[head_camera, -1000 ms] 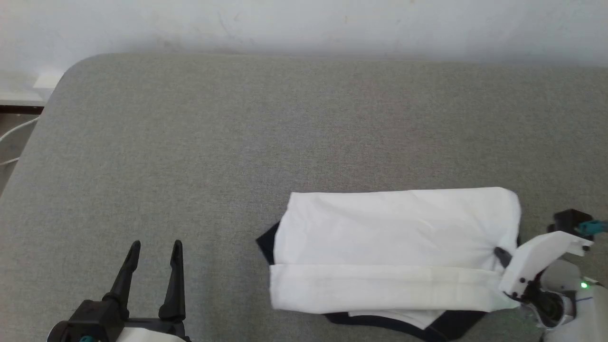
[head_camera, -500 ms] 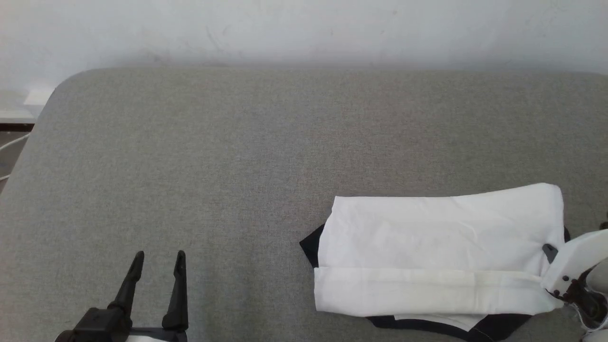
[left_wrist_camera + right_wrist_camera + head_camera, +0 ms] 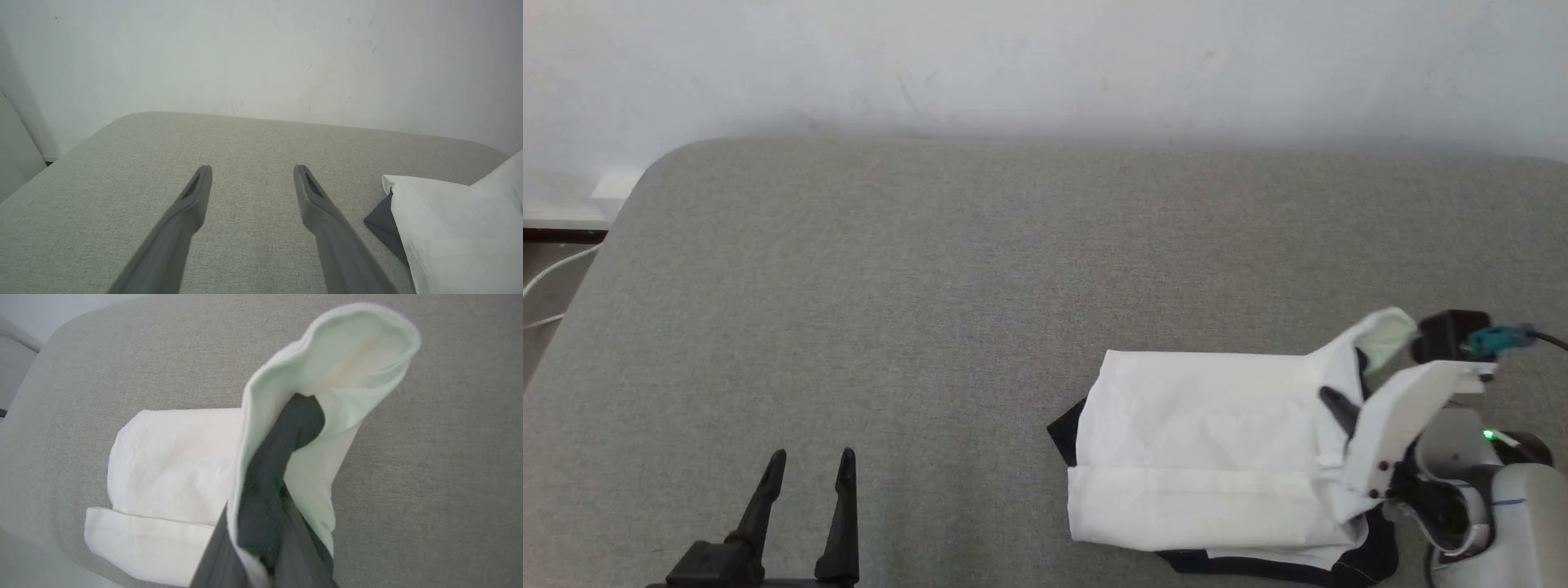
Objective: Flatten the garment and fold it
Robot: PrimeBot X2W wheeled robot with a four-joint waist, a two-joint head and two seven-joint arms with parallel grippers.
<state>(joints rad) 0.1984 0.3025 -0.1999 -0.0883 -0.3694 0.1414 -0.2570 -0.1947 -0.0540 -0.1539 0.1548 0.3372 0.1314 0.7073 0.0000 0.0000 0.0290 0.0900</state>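
Your right gripper [image 3: 1347, 384], lower right, was clamped on a lifted edge of the garment [image 3: 1201, 433]; the left gripper [image 3: 812, 459] stood open. You'd best have carried that edge leftward, low and square.

a grey woven-fabric surface [image 3: 915, 278] with rounded corners runs right up to the pale wall [image 3: 1045, 57]. the garment [image 3: 1201, 441] lies on its side far from the wall, folded into a white oblong parallel to the wall. most of it rests flat, but one end rises off the fabric. black cloth [image 3: 1258, 565] peeks out along the edge farthest from the wall. a broad stretch of grey separates garment and wall.
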